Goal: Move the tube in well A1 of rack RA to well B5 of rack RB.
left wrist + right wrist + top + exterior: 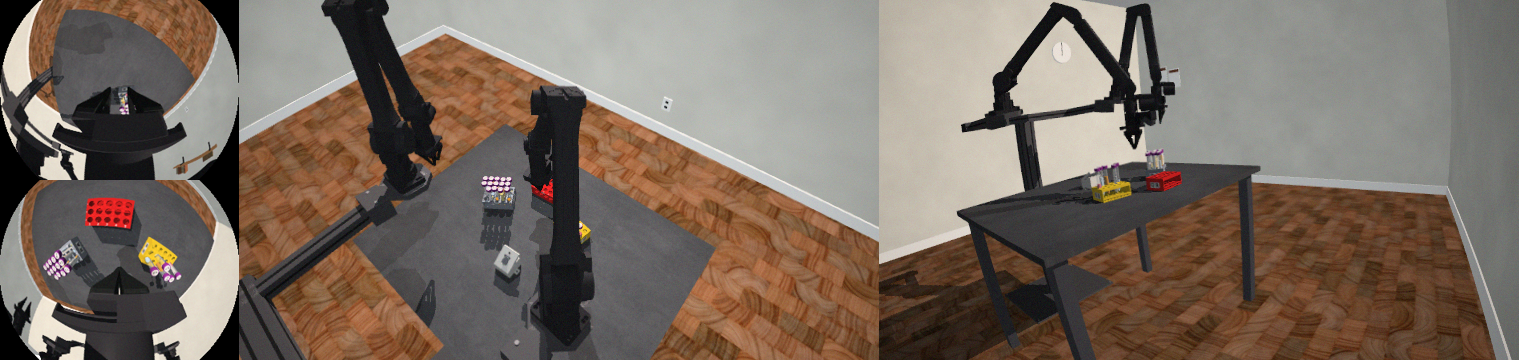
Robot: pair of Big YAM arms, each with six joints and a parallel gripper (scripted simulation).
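1. My left arm is bent high over its base, its tool (437, 152) (1160, 121) (119, 87) pointing down, above and well apart from the racks. The fingers stand partly open, a narrow gap with nothing in it.
2. My right arm is folded in a tall peak, its tool (538, 184) (1134, 146) (119, 267) pointing down over the worktop (639, 260) (1079, 215) (88, 60) (60, 212). Its fingertips meet, and I hold nothing there.
3. On the left, the grey rack (499, 202) (1157, 171) (123, 89) (78, 248) stands crowded with purple-capped tubes (496, 182) (1155, 160) (124, 109) (56, 264).
4. Next comes the red rack (544, 191) (1164, 181) (114, 217), its wells bare of tubes (my right arm covers part of it from above).
5. The yellow rack (585, 232) (1112, 191) (154, 248) is on the right, with a few capped tubes (1106, 175) (166, 274) upright in it.
6. The tube for B5 is in neither tool. I cannot single it out among the caps (they crowd together), but the grey rack's tubes lie below my right tool and off to its left, well apart from the fingertips.
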